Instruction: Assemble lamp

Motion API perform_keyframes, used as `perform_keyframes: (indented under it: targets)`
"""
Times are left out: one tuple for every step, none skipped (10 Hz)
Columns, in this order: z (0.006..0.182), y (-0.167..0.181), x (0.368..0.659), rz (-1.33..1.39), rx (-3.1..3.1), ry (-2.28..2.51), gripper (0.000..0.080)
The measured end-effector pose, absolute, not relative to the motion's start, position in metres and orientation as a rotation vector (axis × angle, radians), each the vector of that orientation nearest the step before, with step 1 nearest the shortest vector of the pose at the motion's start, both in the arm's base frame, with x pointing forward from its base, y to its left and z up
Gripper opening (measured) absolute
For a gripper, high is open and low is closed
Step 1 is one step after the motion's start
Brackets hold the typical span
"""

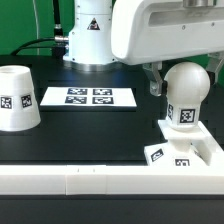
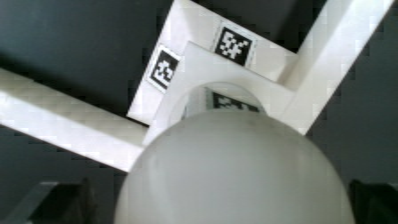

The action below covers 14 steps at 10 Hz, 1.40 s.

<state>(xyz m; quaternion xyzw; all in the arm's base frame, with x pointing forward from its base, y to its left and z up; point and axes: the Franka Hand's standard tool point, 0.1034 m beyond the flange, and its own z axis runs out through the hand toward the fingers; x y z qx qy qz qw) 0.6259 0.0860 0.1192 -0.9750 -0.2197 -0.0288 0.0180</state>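
The bulb (image 1: 185, 95) stands upright on the flat square base (image 1: 200, 152) at the exterior view's right. Its round head fills the wrist view (image 2: 222, 165), with the base's tags (image 2: 231, 42) beyond it. My gripper (image 2: 210, 206) comes down over the bulb's head with one dark finger (image 2: 63, 200) on each side. A thin dark gap shows beside the head, so the jaws look open around it. One finger (image 1: 153, 80) shows just left of the head in the exterior view. The tapered shade (image 1: 18, 98) stands alone at the far left.
The marker board (image 1: 88, 97) lies flat at the back middle. The long white rail (image 1: 100, 180) runs along the front edge, right next to the base, and shows in the wrist view (image 2: 63, 112). The arm's white body hangs over the right side.
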Motion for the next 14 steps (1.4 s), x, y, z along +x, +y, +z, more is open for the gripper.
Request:
perform_keyframes:
  targets:
    - [0.1191,0.0852,0.6259,-0.091,-3.001,-0.810,0.0699]
    - [0.1189,0.0845,0.6260,-0.092,-2.976,-0.909,0.0699]
    - [0.1189,0.0844,0.6259,-0.092,-2.963,-0.954,0.0699]
    - [0.1185,0.0834,0.6259,-0.092,-2.922,-1.096,0.0699]
    - [0.1179,0.0854,0.6276,-0.108,-2.881,-1.288,0.0699]
    - [0.1175,0.0890,0.6293,-0.125,-2.817,-1.511,0.0699]
    - [0.1178,0.0885,0.6303,-0.121,-2.726,-1.700,0.0699]
    - [0.1185,0.0861,0.6314,-0.111,-2.656,-1.818,0.0699]
    - [0.1189,0.0856,0.6317,-0.097,-2.572,-1.946,0.0699]
    - [0.1188,0.0873,0.6322,-0.088,-2.510,-2.039,0.0699]
    - [0.1182,0.0882,0.6322,-0.079,-2.435,-2.137,0.0699]
    - [0.1177,0.0883,0.6324,-0.068,-2.350,-2.239,0.0699]
    - [0.1169,0.0891,0.6323,-0.059,-2.285,-2.311,0.0699]
    - [0.1164,0.0885,0.6323,-0.048,-2.211,-2.388,0.0699]
